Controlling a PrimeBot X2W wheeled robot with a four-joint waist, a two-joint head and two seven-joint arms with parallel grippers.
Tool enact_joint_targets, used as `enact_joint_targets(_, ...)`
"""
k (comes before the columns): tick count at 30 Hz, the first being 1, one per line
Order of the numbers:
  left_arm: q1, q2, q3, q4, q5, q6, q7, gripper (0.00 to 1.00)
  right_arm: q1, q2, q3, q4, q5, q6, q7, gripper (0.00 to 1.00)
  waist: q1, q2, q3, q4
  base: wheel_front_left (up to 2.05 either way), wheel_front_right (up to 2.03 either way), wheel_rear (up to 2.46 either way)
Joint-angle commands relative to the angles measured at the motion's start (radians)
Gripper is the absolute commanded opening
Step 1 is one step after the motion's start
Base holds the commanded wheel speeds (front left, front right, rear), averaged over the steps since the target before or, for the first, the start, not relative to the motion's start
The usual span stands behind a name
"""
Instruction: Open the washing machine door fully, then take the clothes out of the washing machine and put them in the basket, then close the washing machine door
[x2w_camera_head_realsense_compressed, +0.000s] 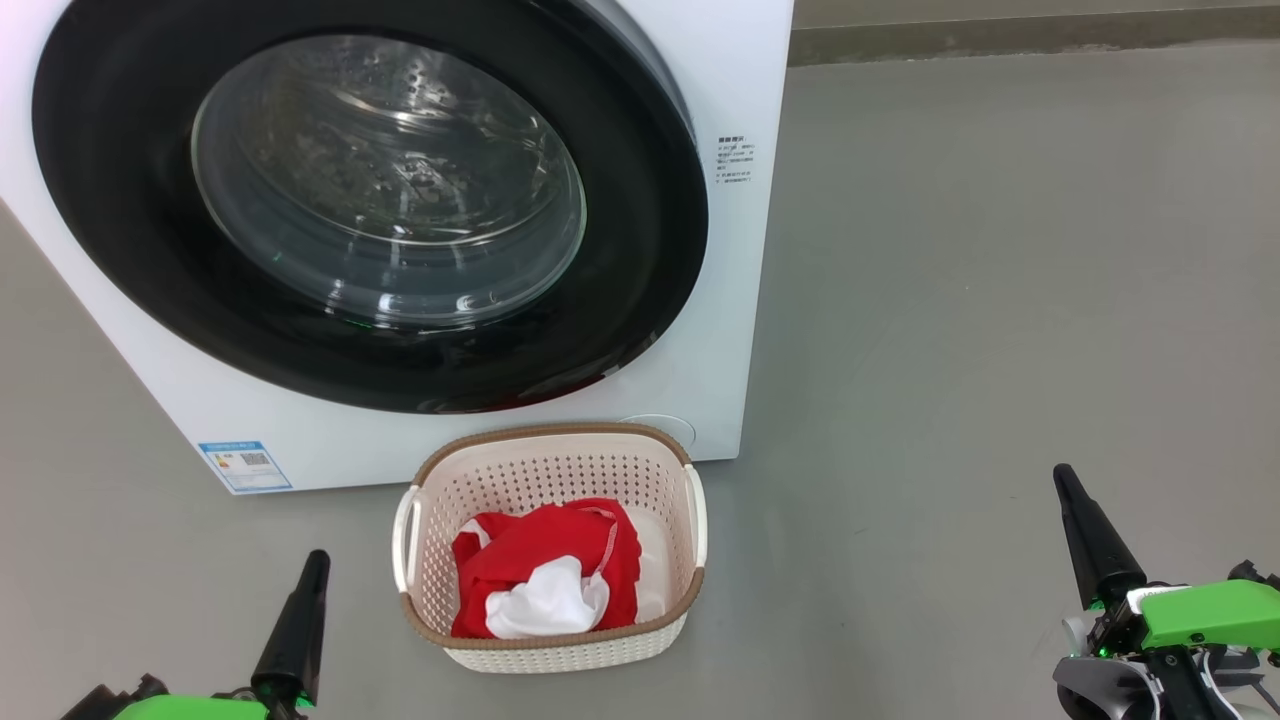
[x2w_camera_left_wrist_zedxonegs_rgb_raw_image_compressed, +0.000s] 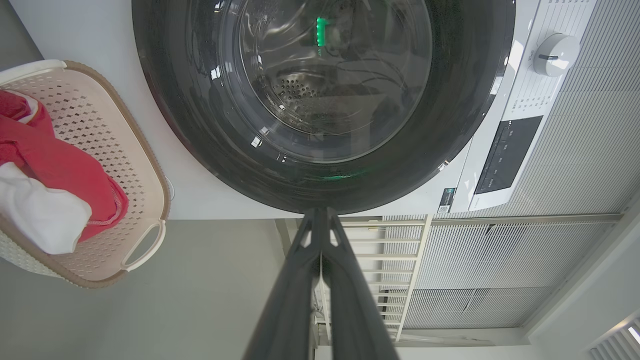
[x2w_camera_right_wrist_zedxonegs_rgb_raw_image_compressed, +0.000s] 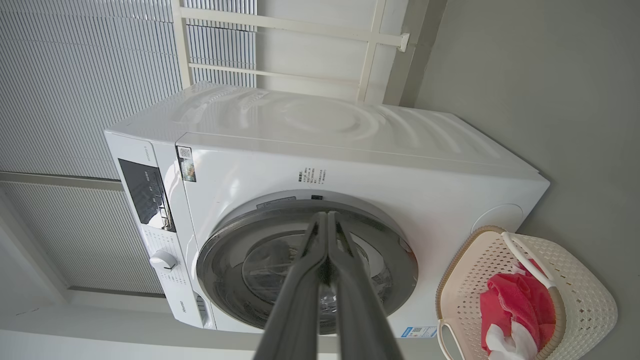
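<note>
At the bottom edge of the head view, the left gripper (x2w_camera_head_realsense_compressed: 316, 562) and the right gripper (x2w_camera_head_realsense_compressed: 1066, 482) sit low on either side. Each has its 2 dark fingers pressed together into a single point, with nothing between them. Both wrist views show the same: tips meeting, no cloth caught.

Just beyond them, between the 2 grippers and nearer the left one, the basket (x2w_camera_head_realsense_compressed: 560, 436) stands on the grey floor (x2w_camera_head_realsense_compressed: 1000, 300). Both grippers are well apart from it. The clothes (x2w_camera_head_realsense_compressed: 545, 560) lie inside it, red fabric bunched up with a white piece on top toward the near wall. No garment hangs over the rim or lies on the floor around it.

Right behind the basket rises the washing machine (x2w_camera_head_realsense_compressed: 745, 330). The washing machine door (x2w_camera_head_realsense_compressed: 390, 180) stands slightly ajar, and the right wrist view shows a gap along the black rim. Through the glass the steel drum is visible. I can make out no red or white fabric in there, though reflections cover part of the window.

By my reading, only 2 of the 3 parts of the task look finished: clothes out, clothes in the basket; the door is not fully closed. The latch has not caught.
</note>
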Motion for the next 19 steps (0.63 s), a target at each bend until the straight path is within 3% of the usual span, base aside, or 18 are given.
enact_joint_targets(1,-0.042,0.01,0.036,-0.02,0.012,-0.007,0.007,0.0,-0.043,-0.009,0.017,-0.024,-0.008,-0.001,0.006,0.0,0.0,-0.0001,0.0,0.0,0.0,0.0,0.0)
enact_joint_targets(19,-0.042,0.01,0.036,-0.02,0.012,-0.007,0.008,0.0,-0.043,-0.009,0.016,-0.024,-0.009,-0.001,0.007,0.0,0.0,-0.0001,0.0,0.0,0.0,0.0,0.0)
